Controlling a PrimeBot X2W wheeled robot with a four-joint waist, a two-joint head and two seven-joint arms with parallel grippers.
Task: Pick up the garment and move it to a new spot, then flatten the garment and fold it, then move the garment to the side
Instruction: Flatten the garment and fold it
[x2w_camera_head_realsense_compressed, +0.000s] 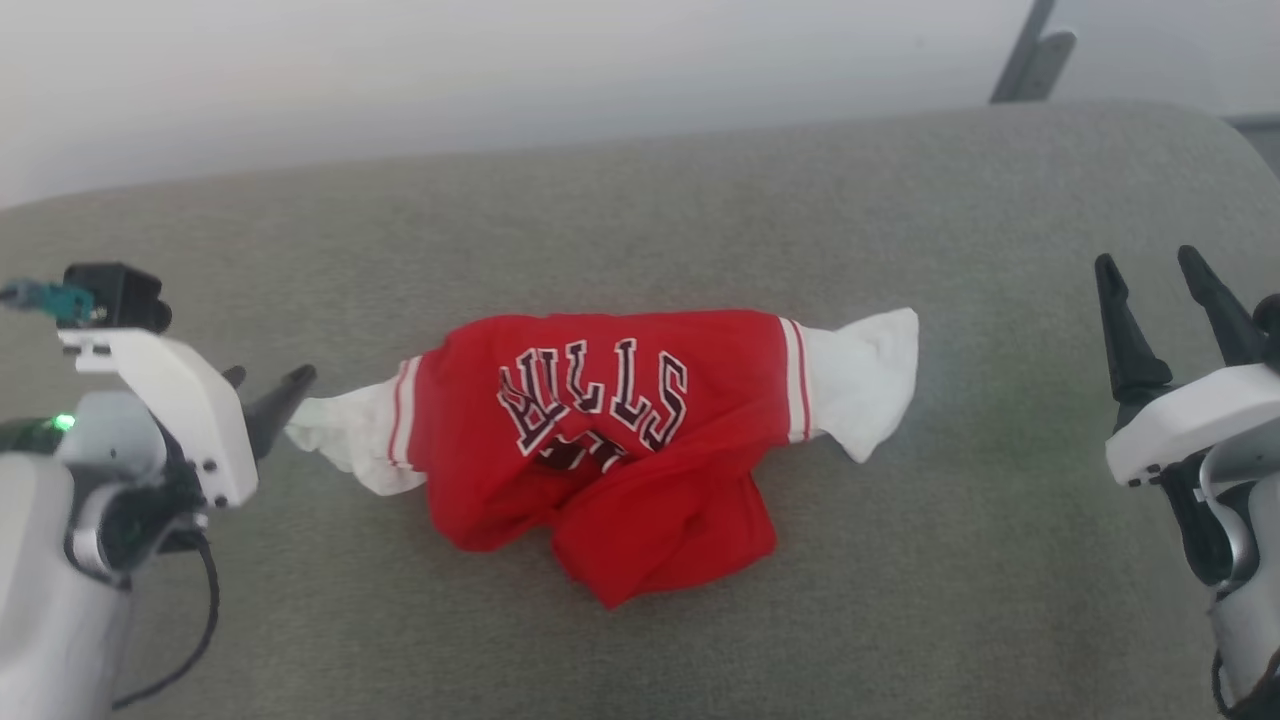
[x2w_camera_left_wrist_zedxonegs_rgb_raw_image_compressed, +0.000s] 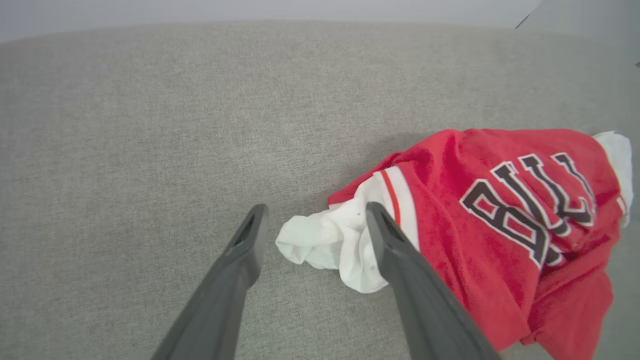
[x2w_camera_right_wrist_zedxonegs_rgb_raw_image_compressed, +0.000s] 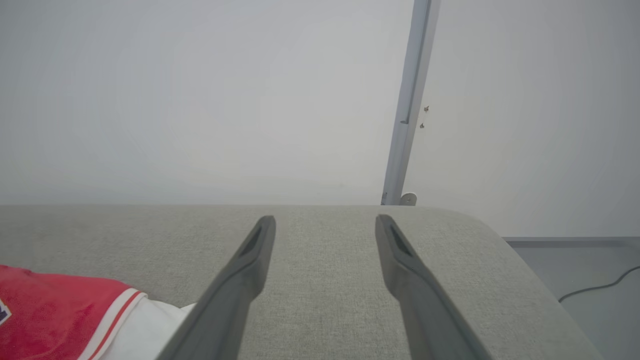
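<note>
The garment (x2w_camera_head_realsense_compressed: 610, 440), a small red jersey T-shirt with dark "BULLS" lettering, lies rumpled mid-surface, its lower part bunched over itself and both white sleeves sticking out sideways. My left gripper (x2w_camera_head_realsense_compressed: 268, 385) is open above the table, just short of the left white sleeve (x2w_camera_head_realsense_compressed: 340, 440). In the left wrist view the crumpled sleeve (x2w_camera_left_wrist_zedxonegs_rgb_raw_image_compressed: 325, 240) lies beyond and below that gripper's open fingers, with no cloth between them yet. My right gripper (x2w_camera_head_realsense_compressed: 1150, 270) stands open at the right, well apart from the right sleeve (x2w_camera_head_realsense_compressed: 870, 380). In the right wrist view the right gripper (x2w_camera_right_wrist_zedxonegs_rgb_raw_image_compressed: 325, 225) is over bare fabric, the garment (x2w_camera_right_wrist_zedxonegs_rgb_raw_image_compressed: 55, 315) at lower left.
The grey fabric surface (x2w_camera_head_realsense_compressed: 640, 220) spreads wide around the shirt and curves off at the far right corner (x2w_camera_right_wrist_zedxonegs_rgb_raw_image_compressed: 480, 225). Behind it stands a pale wall (x2w_camera_right_wrist_zedxonegs_rgb_raw_image_compressed: 200, 100) with a grey upright post (x2w_camera_right_wrist_zedxonegs_rgb_raw_image_compressed: 407, 100). A dark cable (x2w_camera_right_wrist_zedxonegs_rgb_raw_image_compressed: 600, 285) lies on the floor.
</note>
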